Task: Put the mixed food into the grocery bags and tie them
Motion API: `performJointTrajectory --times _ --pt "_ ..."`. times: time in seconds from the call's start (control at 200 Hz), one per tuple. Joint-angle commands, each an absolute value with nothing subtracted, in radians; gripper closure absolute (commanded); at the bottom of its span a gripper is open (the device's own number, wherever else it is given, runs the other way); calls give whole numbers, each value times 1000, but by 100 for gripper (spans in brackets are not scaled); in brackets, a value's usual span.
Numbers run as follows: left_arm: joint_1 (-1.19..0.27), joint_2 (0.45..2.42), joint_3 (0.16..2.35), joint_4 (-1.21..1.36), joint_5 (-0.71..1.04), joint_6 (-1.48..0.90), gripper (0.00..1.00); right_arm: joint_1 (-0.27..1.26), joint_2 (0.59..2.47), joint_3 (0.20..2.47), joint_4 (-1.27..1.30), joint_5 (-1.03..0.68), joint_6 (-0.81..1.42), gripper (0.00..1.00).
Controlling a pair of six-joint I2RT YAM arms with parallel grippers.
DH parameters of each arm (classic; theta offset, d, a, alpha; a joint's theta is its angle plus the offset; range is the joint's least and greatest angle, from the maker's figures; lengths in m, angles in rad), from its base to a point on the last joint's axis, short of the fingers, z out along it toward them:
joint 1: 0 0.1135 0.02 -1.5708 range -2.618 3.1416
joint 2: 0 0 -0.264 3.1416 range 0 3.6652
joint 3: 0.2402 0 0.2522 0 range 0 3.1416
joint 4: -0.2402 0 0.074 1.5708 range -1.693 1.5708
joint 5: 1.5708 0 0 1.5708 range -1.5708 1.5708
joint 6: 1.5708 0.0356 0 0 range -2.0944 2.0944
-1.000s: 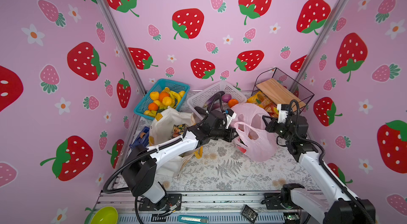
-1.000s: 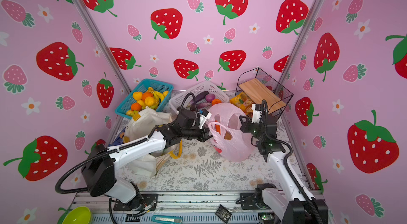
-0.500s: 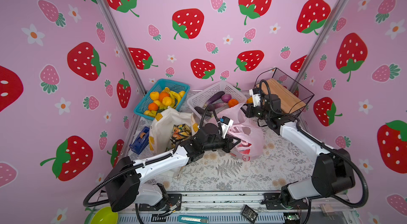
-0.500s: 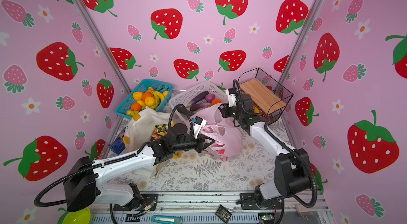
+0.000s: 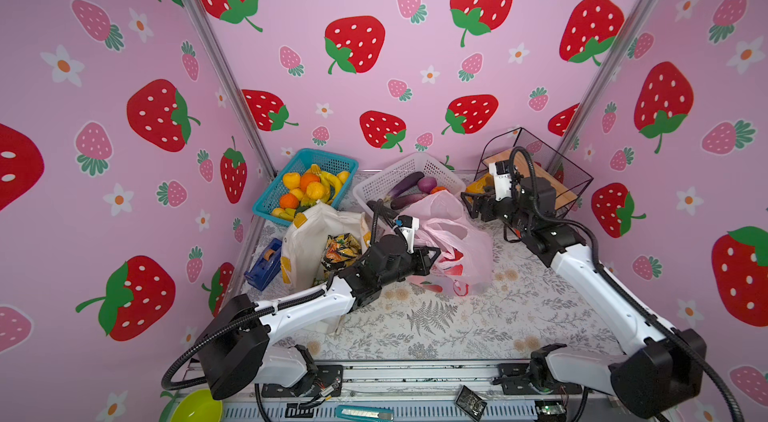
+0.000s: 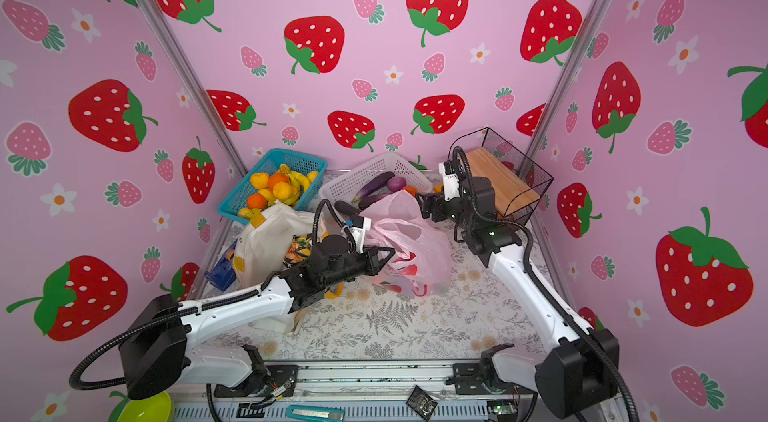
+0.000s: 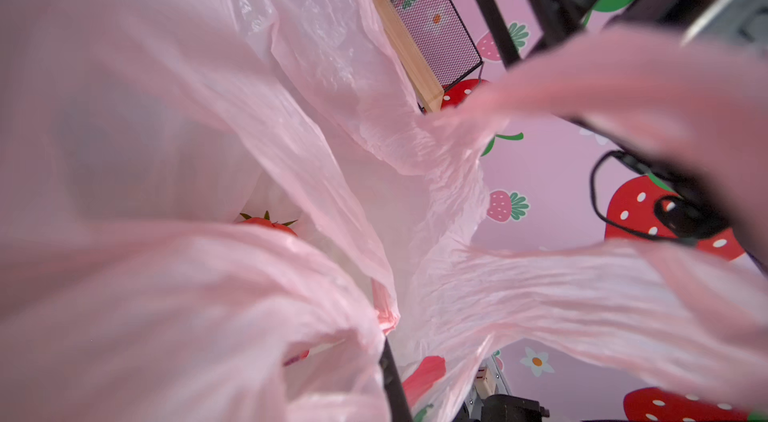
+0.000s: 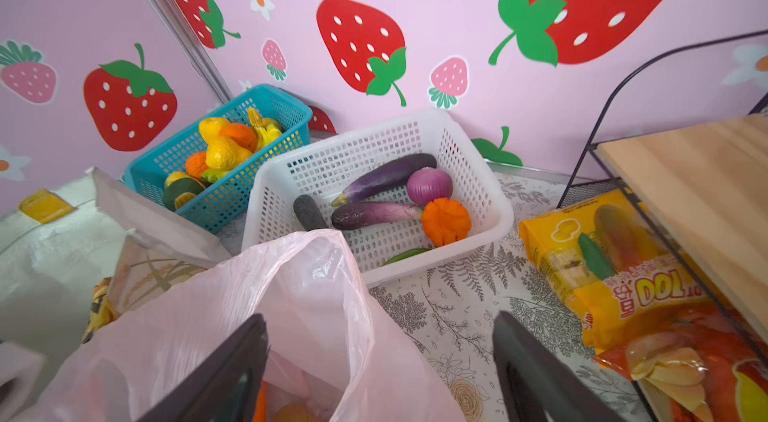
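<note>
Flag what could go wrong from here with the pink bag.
1. Only the left gripper pinches the pink bag; the right gripper is open and off it. The mouth sags, so whatever is dropped next may miss.
2. In the right wrist view one of its fingers overlaps the bag's rim; reaching for the white basket could snag the film.
3. The left arm lies close by the white tote; a pull might tip it.
</note>
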State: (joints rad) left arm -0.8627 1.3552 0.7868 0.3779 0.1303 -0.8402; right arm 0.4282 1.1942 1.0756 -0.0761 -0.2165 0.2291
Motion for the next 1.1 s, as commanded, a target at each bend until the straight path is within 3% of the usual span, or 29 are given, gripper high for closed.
performJointTrajectory --times 0.0,0.205,0.375,0.53,0.61,0.71,0.805,0.895,0.935,0.95,1.02,1.091 --pt "-850 1358 784 430 120 -869 100 452 1122 1026 -94 -238 170 11" --pt "-833 1342 784 407 130 -855 100 537 964 920 -104 -489 103 8" --pt "-831 1347 795 399 156 -842 100 641 918 876 -119 -460 36 6" --pt "-831 1356 800 401 172 -841 100 681 977 882 -87 -418 14 13" --pt "-832 1356 799 400 172 -841 100 694 1032 890 -42 -422 27 23" --pt "-832 1353 796 396 170 -841 100 707 1077 893 -12 -400 42 47" --pt "-832 1350 796 382 169 -835 100 709 1052 856 41 -346 74 76" --pt "-831 1340 794 368 160 -814 100 706 982 798 102 -234 130 91" --pt "-831 1331 794 356 154 -789 96 703 949 772 125 -185 160 98" --pt "-833 1325 794 351 153 -775 89 701 938 762 131 -169 171 100" --pt "-832 1282 795 308 128 -694 70 691 880 728 145 -83 225 100" --pt "-833 1219 803 230 67 -590 57 687 840 690 164 -36 259 100"
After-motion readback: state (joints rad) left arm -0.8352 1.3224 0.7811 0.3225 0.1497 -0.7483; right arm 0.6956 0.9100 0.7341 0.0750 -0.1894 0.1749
